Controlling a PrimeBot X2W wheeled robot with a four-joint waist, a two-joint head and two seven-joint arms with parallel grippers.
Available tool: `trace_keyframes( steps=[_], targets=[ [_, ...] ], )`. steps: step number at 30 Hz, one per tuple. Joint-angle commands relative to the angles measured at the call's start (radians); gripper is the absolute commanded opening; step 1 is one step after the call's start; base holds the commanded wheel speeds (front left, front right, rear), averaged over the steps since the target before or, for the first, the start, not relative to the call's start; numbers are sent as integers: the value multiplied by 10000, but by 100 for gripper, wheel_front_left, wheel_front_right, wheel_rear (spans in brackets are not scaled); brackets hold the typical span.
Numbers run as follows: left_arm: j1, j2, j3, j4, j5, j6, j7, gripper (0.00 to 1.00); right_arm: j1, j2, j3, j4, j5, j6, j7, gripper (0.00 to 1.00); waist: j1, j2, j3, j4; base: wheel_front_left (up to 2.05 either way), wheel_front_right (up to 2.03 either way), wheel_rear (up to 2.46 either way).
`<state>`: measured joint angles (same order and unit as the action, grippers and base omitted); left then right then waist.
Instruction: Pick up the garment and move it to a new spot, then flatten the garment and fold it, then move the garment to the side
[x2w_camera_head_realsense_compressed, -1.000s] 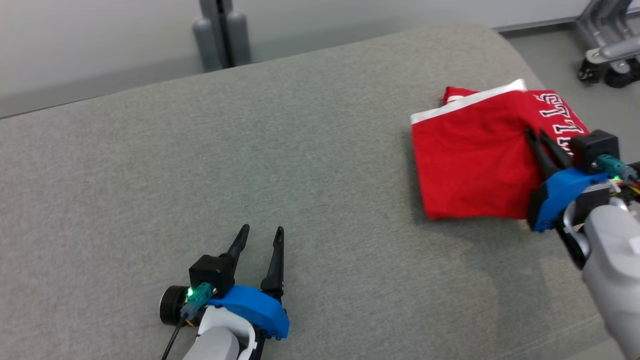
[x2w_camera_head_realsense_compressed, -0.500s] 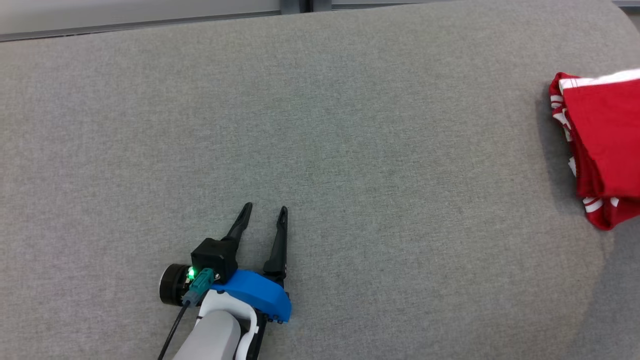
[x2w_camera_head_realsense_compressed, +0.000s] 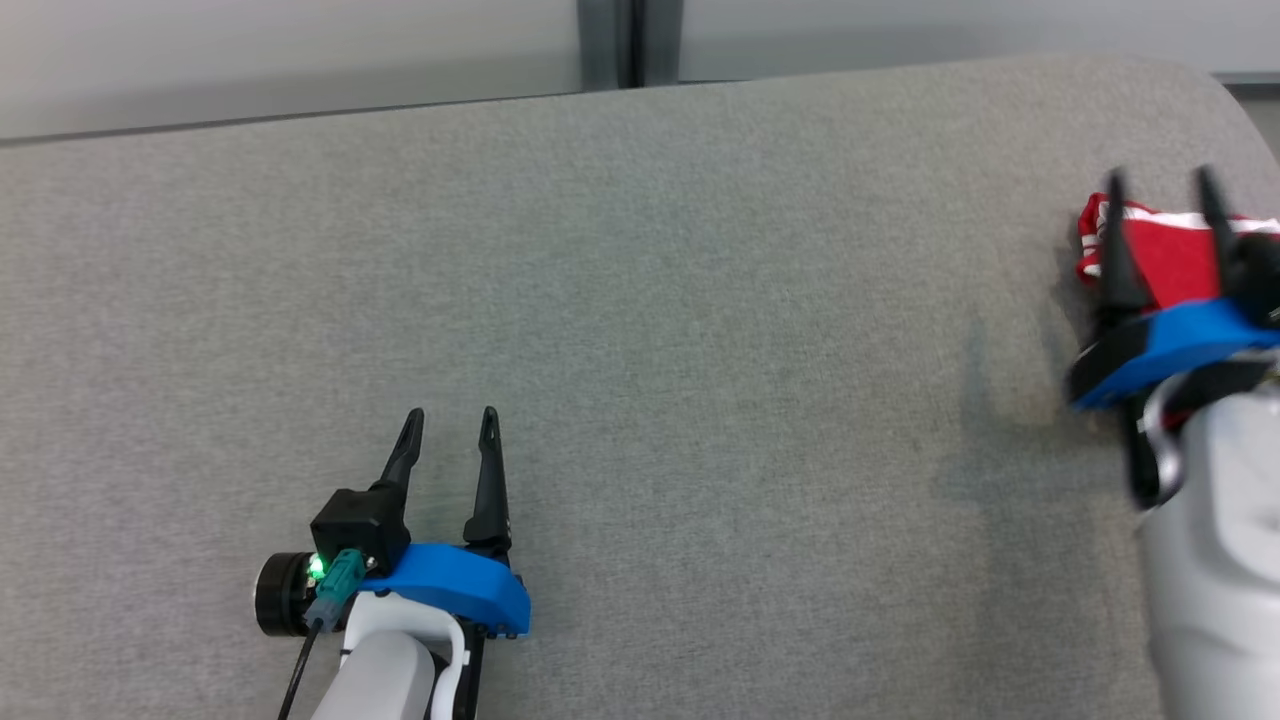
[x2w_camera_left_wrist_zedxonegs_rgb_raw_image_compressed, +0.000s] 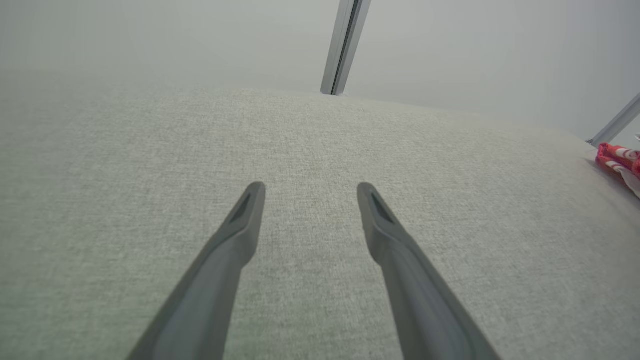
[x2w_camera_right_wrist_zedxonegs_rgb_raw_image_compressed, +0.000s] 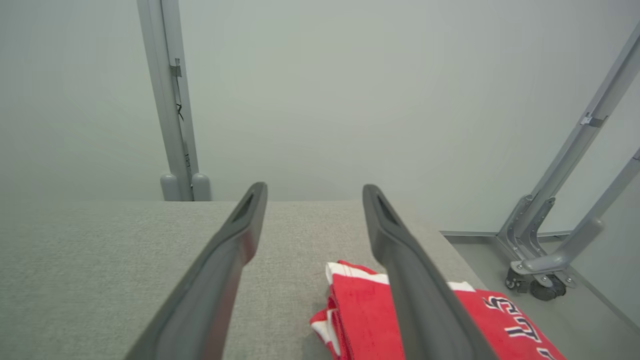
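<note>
The counter (x2w_camera_head_realsense_compressed: 640, 300) is covered in grey woven cloth, matt, with a fine, slightly rough grain. At the counter's right end, the garment (x2w_camera_right_wrist_zedxonegs_rgb_raw_image_compressed: 360, 320) is soft, matt red cloth with white bands and dark-edged white letters.

Over the counter, the left gripper (x2w_camera_head_realsense_compressed: 452, 414) and right gripper (x2w_camera_head_realsense_compressed: 1160, 178) have dark fingers (x2w_camera_left_wrist_zedxonegs_rgb_raw_image_compressed: 235, 250) of smooth, matt plastic. Each gripper sits on a blue plastic mount (x2w_camera_head_realsense_compressed: 450, 590) with a slight sheen, carried by a pale, smooth forearm shell (x2w_camera_head_realsense_compressed: 1210, 560).

Behind the counter, the wall (x2w_camera_right_wrist_zedxonegs_rgb_raw_image_compressed: 320, 75) is pale and matt, and the post (x2w_camera_right_wrist_zedxonegs_rgb_raw_image_compressed: 167, 100) looks like smooth grey metal. Off the counter's right end, the wheeled frame (x2w_camera_right_wrist_zedxonegs_rgb_raw_image_compressed: 565, 240) looks like grey painted metal.
</note>
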<state>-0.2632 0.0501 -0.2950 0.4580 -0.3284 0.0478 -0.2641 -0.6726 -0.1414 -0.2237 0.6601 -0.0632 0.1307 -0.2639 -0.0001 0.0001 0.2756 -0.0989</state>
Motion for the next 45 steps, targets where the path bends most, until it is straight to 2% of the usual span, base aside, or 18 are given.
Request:
trace_keyframes(
  steps=[1, 7, 16, 23, 32, 33, 38, 45],
  targets=[
    [137, 3, 120, -67, 121, 75, 3, 100, 317, 170, 173, -183, 210, 1, 1, 100, 1, -1, -117, 51, 0, 0, 0],
    [661, 1, 518, -339, 238, 326, 3, 100, 2085, 824, 1175, -876, 953, 1, 0, 100, 1, -1, -854, 596, 0, 0, 0],
    [1475, 1, 1016, -479, 540, 389, 3, 100, 3798, 888, 2053, -1166, 1795, 1, 1, 100, 1, -1, -1782, 1059, 0, 0, 0],
    [1949, 3, 1340, -497, 478, 346, 3, 100, 4245, 888, 2172, -1164, 2035, 1, 2, 100, 1, -1, -2373, 1077, 0, 0, 0],
    [2238, 1, 1621, -671, 181, -102, 3, 100, 4434, 889, 2369, -1128, 2258, 1, 2, 100, 1, -1, -2806, 1079, 0, 0, 0],
    [2201, 6, 1594, -658, 199, -98, -2, 0, 4332, 915, 2377, -1139, 2257, 0, 0, 0, 1, -1, -2808, 1081, 0, 0, 0],
    [2359, 0, 1597, -366, 28, -155, 94, 0, 4489, 964, 2317, -823, 2438, 0, 108, 0, 1, -1, -2821, 1076, 0, 0, 0],
    [2256, 0, 1852, -526, -1228, -315, 463, 0, 4558, 957, 2147, -1110, 3832, 0, 522, 0, 1, -1, -2816, 1071, 0, 0, 0]
  ],
)
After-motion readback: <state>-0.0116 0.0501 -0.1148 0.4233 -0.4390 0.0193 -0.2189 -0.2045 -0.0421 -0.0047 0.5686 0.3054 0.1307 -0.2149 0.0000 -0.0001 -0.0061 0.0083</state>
